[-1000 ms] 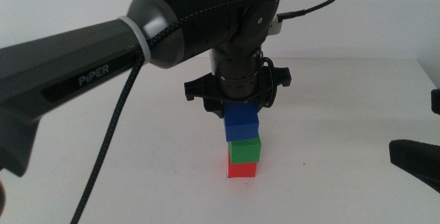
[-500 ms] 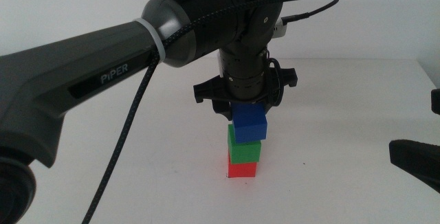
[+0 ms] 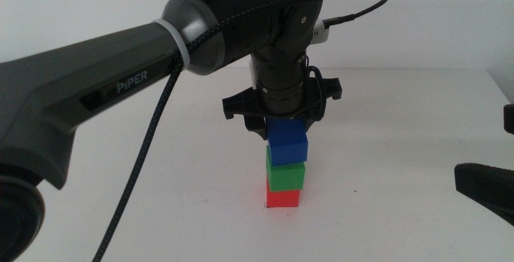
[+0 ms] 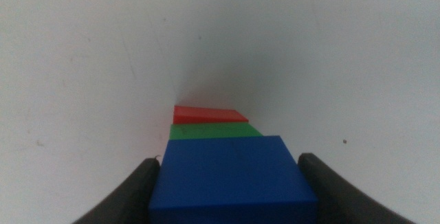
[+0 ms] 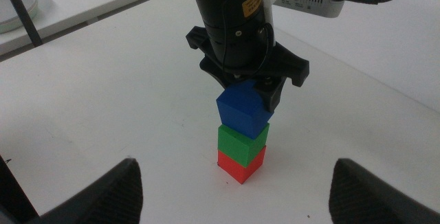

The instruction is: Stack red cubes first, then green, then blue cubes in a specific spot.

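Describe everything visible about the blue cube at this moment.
The blue cube is a small, solid, deep-blue block with plain matte faces. It sits upright atop the green cube, which rests on the red cube, and is turned slightly out of line with them. The left gripper comes straight down over it, a dark jaw at each side.

Lighting bright, even, diffuse. White bench (image 3: 418, 133) near overexposed in middle view, surface detail washed out. Soft faint shadow at base of red cube (image 3: 283, 198); no hard edges, no clear single source. Left wrist view: gray vignette toward the corners, darker shadow patch on bench just past the stack. Blue cube (image 4: 232, 180) close to lens, slightly soft; left tool (image 4: 232, 189) jaws blurred. Right wrist view: right tool (image 5: 237, 189) jaws are dark out-of-focus blobs, stack reasonably sharp. Mild glare on arm housing (image 3: 104, 61).
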Tool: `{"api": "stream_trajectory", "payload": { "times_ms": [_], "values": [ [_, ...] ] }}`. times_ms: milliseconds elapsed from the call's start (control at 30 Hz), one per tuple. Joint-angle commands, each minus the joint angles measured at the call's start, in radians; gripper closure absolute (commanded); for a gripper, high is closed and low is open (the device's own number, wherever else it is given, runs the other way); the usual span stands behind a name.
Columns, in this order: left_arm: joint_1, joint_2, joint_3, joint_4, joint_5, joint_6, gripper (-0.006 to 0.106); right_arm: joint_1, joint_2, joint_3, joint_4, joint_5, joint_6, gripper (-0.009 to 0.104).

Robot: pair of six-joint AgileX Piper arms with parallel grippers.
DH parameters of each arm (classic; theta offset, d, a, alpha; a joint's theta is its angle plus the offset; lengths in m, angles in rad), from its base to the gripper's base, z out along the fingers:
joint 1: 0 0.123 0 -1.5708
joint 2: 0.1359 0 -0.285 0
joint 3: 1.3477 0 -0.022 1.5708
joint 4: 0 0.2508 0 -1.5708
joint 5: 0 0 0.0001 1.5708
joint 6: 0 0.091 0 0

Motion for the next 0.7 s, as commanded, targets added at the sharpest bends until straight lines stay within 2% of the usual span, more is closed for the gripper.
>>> {"api": "stream_trajectory", "payload": {
  "times_ms": [0,433,667],
  "values": [
    [0.006,-0.007,-0.006,-0.006,-0.002,0.003,0.102,-0.009,-0.004,0.005,-0.003,-0.012,-0.001,0.007],
    [0.006,0.022,-0.004,-0.032,-0.002,0.029,0.102,-0.009,-0.004,0.005,-0.003,-0.012,0.001,0.007],
    [0.006,0.022,-0.004,-0.022,-0.002,0.055,0.087,-0.009,-0.004,0.005,-0.003,-0.012,0.001,0.007]
  ]
}}
